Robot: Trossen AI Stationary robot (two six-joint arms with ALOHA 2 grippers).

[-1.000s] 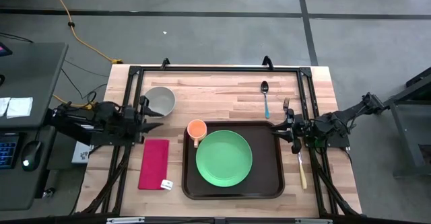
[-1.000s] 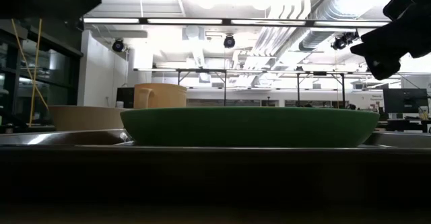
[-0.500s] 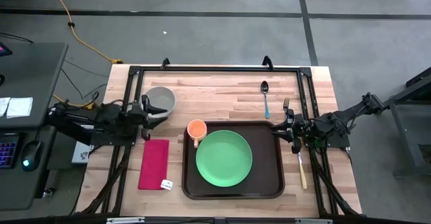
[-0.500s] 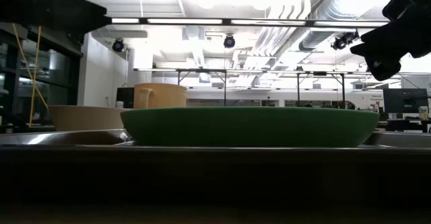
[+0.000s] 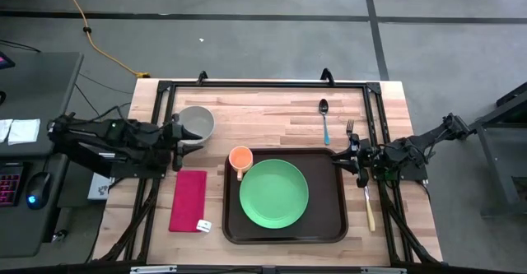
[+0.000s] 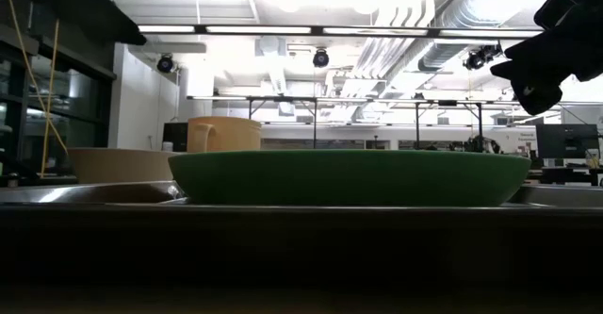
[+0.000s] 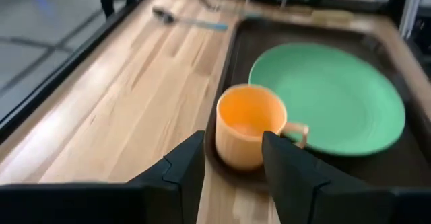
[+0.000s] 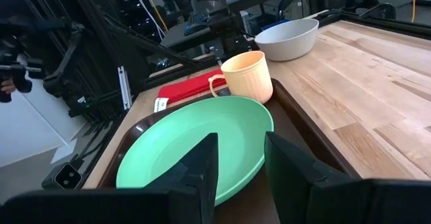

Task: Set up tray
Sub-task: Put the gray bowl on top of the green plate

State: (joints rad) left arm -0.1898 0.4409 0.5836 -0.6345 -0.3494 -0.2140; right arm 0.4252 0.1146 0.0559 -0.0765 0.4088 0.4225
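Tray [image 5: 284,225] holding plate [image 5: 274,193] and cup [image 5: 240,157]; I am turning my left claw [image 5: 174,134], part open and empty, with the cup just ahead.

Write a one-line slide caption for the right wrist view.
Right gripper open over the tray, facing green plate, orange cup, grey bowl.

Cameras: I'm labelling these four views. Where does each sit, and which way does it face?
High: overhead, straight down; both arms, tray.
Low: table height, level across; green plate, dark arm parts at the top corners.
Left wrist: on the left arm, past open left gripper to orange cup.
Right wrist: past open right gripper to bowl.
Shared: plate, cup.
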